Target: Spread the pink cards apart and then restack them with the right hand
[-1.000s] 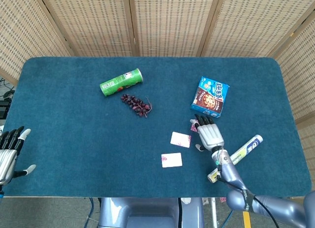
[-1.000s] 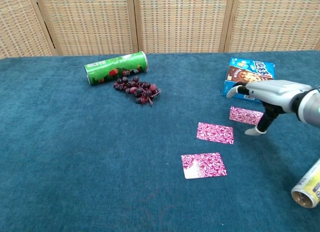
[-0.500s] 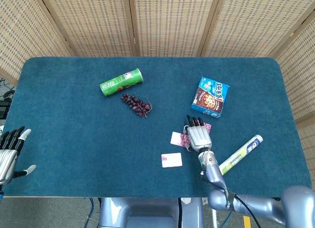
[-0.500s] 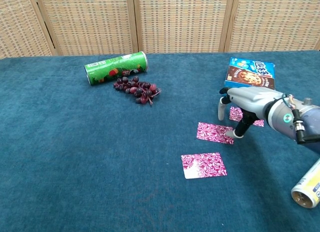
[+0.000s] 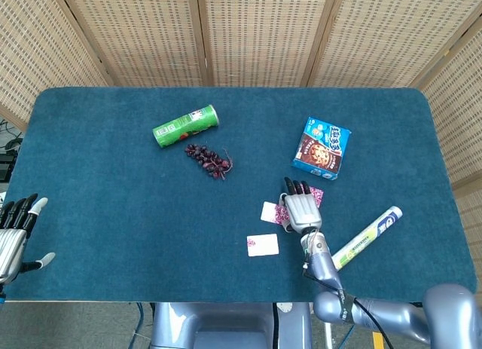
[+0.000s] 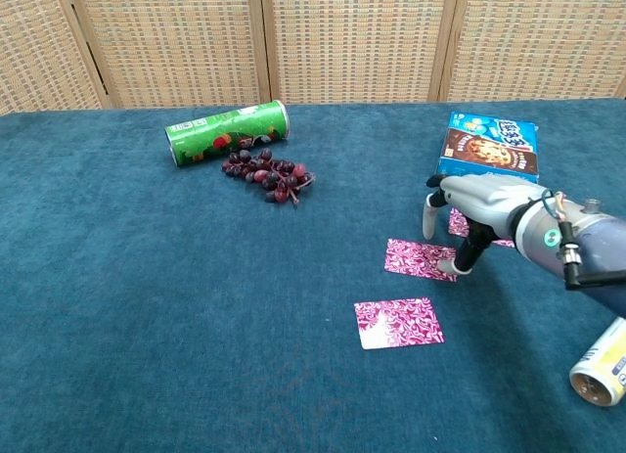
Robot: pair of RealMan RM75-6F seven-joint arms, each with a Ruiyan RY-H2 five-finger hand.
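Three pink patterned cards lie apart on the blue table. The near card lies free. My right hand hovers with its fingers spread over the right edge of the middle card, and one fingertip reaches down to that edge. The far card is mostly hidden under the hand. Nothing is held. My left hand hovers with fingers apart at the table's left front edge, far from the cards.
A green can lies on its side at the back left with a bunch of dark grapes beside it. A blue cookie box lies just behind the right hand. A white and yellow tube lies to its right.
My right hand has moved left, from over the far card to the right edge of the middle card. The cards and the left hand have not moved.
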